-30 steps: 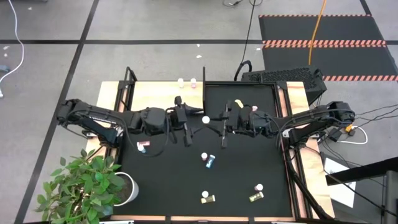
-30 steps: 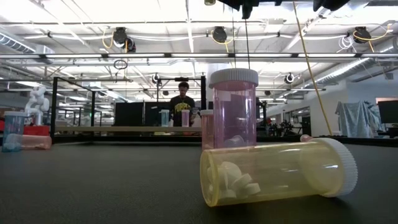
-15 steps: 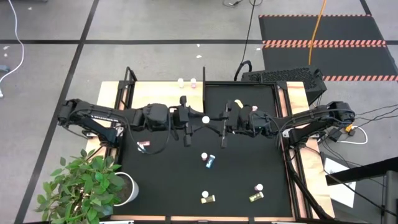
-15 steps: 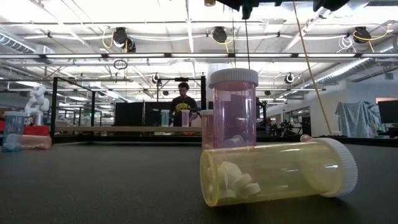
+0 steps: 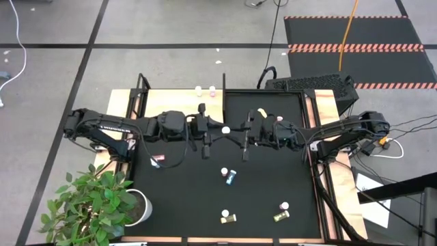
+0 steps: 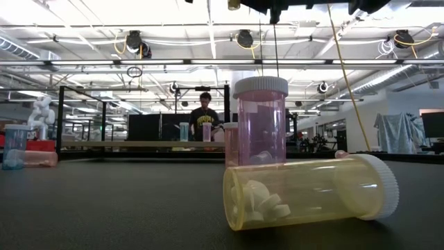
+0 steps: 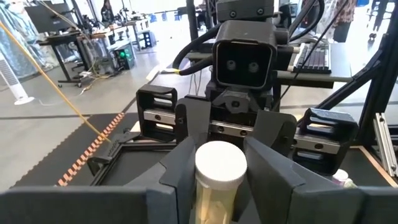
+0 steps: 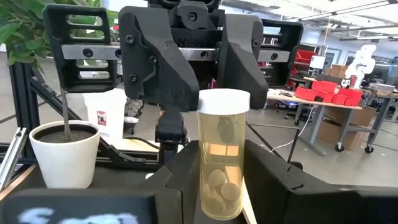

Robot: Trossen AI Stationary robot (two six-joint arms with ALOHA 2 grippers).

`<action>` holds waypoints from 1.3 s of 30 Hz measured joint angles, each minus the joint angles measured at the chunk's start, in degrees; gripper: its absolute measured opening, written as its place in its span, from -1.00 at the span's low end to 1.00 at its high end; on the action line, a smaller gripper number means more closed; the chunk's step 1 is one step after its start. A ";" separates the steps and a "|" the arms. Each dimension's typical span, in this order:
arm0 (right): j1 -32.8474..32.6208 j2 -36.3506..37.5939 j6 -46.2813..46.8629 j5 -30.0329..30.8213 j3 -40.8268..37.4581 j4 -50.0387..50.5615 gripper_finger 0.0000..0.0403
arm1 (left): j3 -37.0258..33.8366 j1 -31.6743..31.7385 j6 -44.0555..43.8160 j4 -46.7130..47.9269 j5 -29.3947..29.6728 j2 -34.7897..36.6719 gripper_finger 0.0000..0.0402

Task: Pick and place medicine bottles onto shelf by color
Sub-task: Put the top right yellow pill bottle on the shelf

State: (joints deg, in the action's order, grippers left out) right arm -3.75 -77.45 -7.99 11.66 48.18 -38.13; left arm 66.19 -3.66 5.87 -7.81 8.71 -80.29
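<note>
Both hands (image 5: 225, 131) apparently around 1 upright yellow bottle (image 8: 223, 163).

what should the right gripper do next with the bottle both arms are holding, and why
Probably open the right gripper and back it away. Both grippers are closed on the same yellow bottle in mid-air. The right holds its body, and the left gripper clamps the white-capped end. The shelf lies on the left arm's side, so the left arm looks best placed to carry it there.

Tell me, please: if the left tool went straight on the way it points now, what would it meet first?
Most likely the right tool, which faces the left tool directly, both at the yellow bottle held between them. Depth is unclear.
</note>
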 joint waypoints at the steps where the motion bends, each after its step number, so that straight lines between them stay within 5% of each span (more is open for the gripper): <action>1: 0.00 0.00 0.00 0.02 -0.02 0.02 -0.48 | 0.00 0.00 0.23 0.09 -0.04 0.00 -0.37; 24: 1.69 4.99 3.65 2.13 0.19 9.51 -0.46 | -0.11 2.95 -0.64 -4.71 -1.42 -0.17 -0.39; 35: 5.71 13.55 5.57 -7.17 -0.07 27.42 0.14 | 0.04 2.80 -1.69 -10.48 -2.07 0.17 -0.39; 39: 7.00 16.04 5.76 -7.28 -0.13 29.93 0.27 | 0.04 3.00 -2.26 -7.34 5.98 0.13 -0.39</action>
State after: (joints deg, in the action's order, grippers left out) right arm 3.25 -61.41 -2.23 4.38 48.05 -8.20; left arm 66.24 -0.66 3.61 -15.15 14.69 -80.16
